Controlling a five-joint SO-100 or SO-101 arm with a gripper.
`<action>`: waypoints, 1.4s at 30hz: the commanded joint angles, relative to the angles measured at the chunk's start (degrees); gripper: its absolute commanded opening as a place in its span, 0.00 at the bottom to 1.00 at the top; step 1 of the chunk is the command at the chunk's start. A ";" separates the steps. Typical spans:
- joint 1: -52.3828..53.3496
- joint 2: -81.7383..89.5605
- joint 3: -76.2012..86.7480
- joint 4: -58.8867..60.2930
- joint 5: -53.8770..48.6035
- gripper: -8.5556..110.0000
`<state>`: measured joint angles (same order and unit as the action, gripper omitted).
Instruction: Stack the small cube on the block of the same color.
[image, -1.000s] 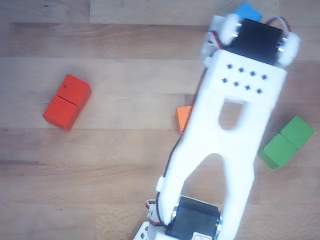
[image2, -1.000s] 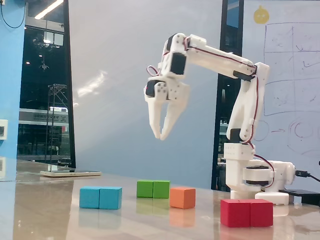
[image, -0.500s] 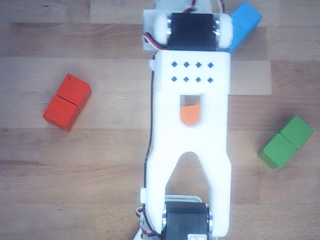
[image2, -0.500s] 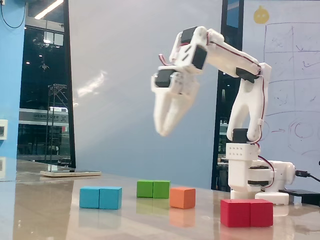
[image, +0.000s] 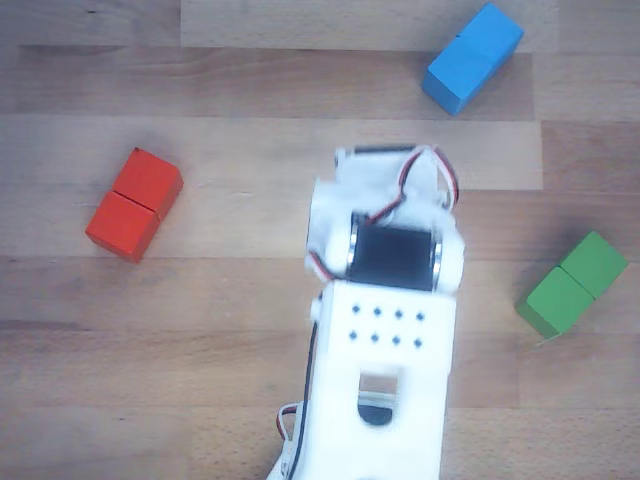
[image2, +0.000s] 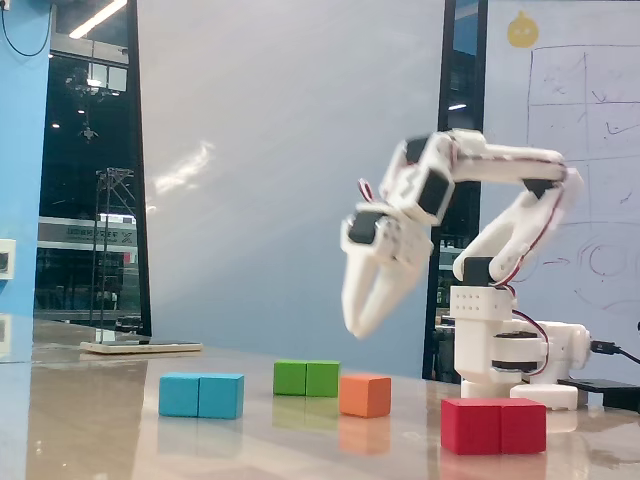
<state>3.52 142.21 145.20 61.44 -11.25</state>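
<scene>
In the fixed view the small orange cube (image2: 364, 394) sits on the table between the green block (image2: 307, 378) and the red two-cube block (image2: 494, 425). My gripper (image2: 357, 326) hangs well above the table, pointing down, a little left of the orange cube and above it. It is motion-blurred, its fingertips seem to meet, and it holds nothing. In the other view the arm's white body (image: 385, 330) covers the middle of the table, hiding the orange cube and the fingers. The red block (image: 135, 205) lies at the left there.
A blue two-cube block (image2: 201, 395) lies at the left in the fixed view and at the top right in the other view (image: 472, 57). The green block (image: 573, 283) is at the right edge there. The arm's base (image2: 500, 350) stands behind the red block.
</scene>
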 joint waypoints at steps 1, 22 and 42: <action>0.53 13.80 8.61 -2.55 0.26 0.07; 0.18 55.99 27.42 14.06 0.35 0.07; -2.37 55.55 29.62 13.27 0.35 0.07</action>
<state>0.79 195.91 175.25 74.36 -10.90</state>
